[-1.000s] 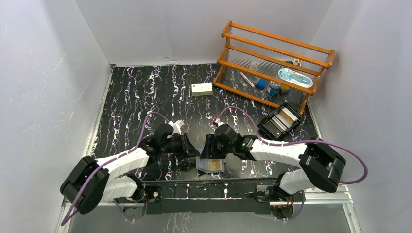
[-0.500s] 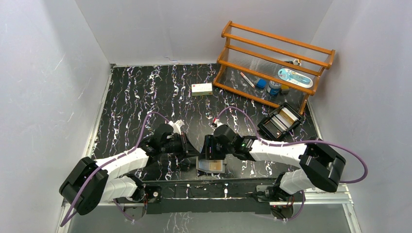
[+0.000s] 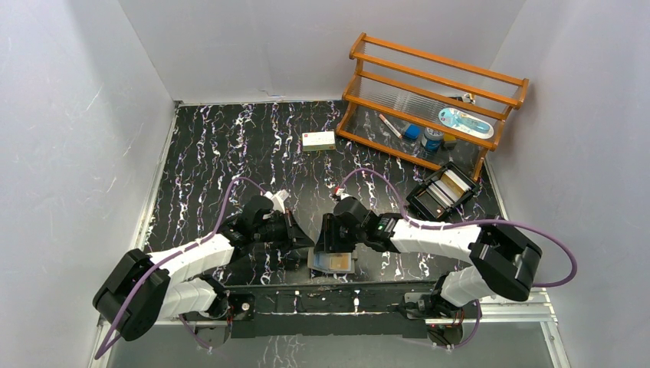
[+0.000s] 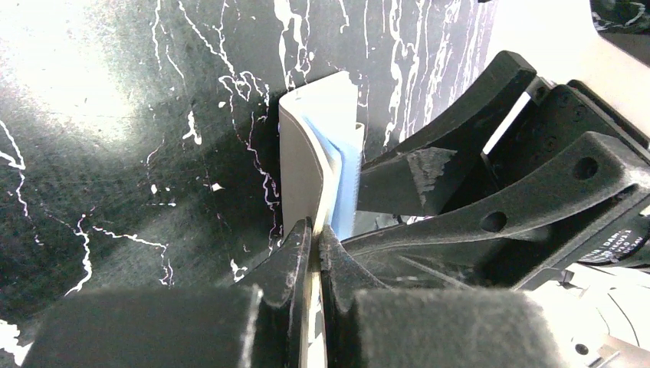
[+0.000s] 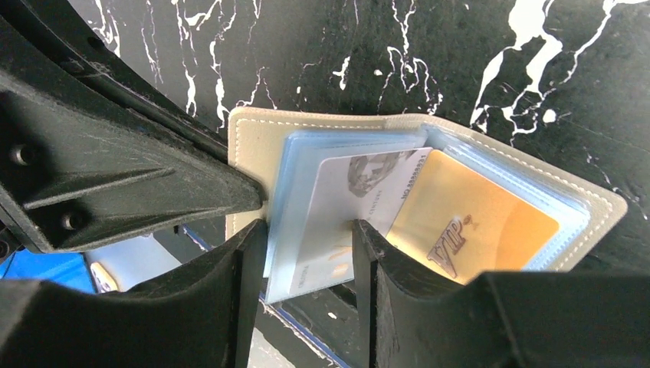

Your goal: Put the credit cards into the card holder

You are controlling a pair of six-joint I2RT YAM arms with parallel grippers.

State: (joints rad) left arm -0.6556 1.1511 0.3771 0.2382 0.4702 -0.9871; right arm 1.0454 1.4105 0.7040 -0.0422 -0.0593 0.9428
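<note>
The card holder lies opened out at the table's near edge, taupe outside with light blue sleeves. A white-grey credit card and a tan one sit in its sleeves. My left gripper is shut on the holder's cover flap and holds it upright at the holder's left side. My right gripper hovers over the holder. Its jaws stand apart, one at the sleeve's left edge, the other on the white card.
A white box with a red mark lies at the back middle. A wooden rack with small items stands at the back right. A black tray holding more cards sits in front of it. Both arms crowd the near edge.
My left gripper has closed onto the holder's cover flap. The right gripper has stayed in place over the holder and its jaws have narrowed a little.
</note>
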